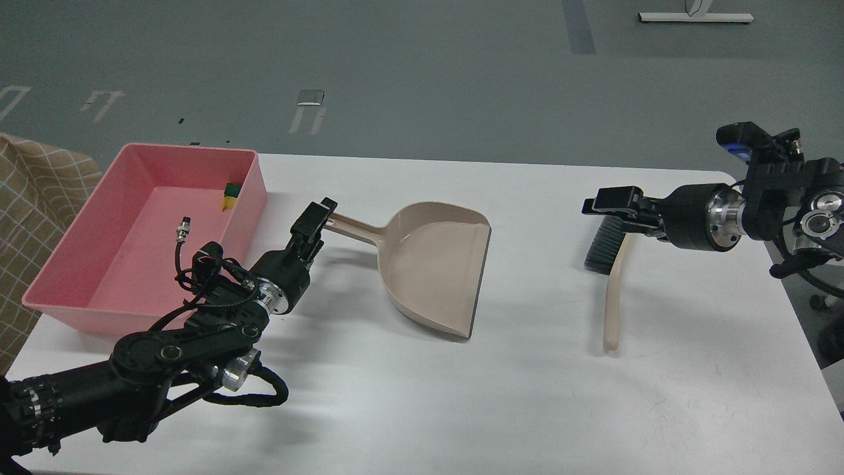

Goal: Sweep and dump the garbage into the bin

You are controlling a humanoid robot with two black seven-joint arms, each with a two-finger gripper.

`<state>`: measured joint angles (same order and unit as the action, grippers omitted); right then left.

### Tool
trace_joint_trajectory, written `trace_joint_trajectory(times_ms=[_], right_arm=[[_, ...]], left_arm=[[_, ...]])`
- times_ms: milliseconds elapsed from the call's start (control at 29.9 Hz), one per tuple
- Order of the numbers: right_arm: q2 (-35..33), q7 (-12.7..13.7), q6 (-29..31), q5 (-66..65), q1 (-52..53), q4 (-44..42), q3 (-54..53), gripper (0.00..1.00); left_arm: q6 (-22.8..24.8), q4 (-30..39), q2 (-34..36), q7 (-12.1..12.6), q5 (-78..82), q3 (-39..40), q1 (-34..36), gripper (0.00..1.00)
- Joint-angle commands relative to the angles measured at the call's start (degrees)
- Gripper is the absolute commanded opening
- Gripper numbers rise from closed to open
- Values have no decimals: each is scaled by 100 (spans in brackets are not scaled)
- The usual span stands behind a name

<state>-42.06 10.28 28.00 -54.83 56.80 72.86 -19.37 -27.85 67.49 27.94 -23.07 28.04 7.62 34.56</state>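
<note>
A: Sponge (230,194) lies inside the pink bin (62,227), by its far right wall; no bread slice visible anywhere; dustpan (438,264) looks empty, flat on the white table (527,409).

B: Left gripper (318,221)?

A: At the tip of the dustpan handle (353,226); fingers look slightly parted around it, but whether it clamps or has let go, cannot tell. Right gripper (606,202) hangs over the bristle end of the brush (612,277); fingers run together, so cannot tell there either; brush lies on the table.

B: Judgement?

A: Dumping looks done; step in hand is probably parking the tools; release only with the pan flat; draw the left gripper back along the handle line, so the pan does not swing; lift the right one straight up, clear of the bristles.
</note>
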Motion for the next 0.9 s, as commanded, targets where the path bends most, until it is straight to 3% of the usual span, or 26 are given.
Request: trace_joint_trajectory(times_ms=[0, 368, 669, 869], right_arm=[[31, 0, 0, -1, 6, -8, -31, 82], [83, 0, 0, 8, 147, 0, -137, 82], [276, 0, 0, 17, 165, 9, -698, 91], [373, -17, 0, 25, 112, 9, -1331, 96]], left_arm=[[-15, 247, 176, -4, 0, -59, -37, 98], [-15, 1380, 861, -4, 0, -103, -98, 98], [-15, 2636, 1608, -13, 0, -7, -55, 98], [-15, 2893, 1802, -31, 0, 345, 182, 98]])
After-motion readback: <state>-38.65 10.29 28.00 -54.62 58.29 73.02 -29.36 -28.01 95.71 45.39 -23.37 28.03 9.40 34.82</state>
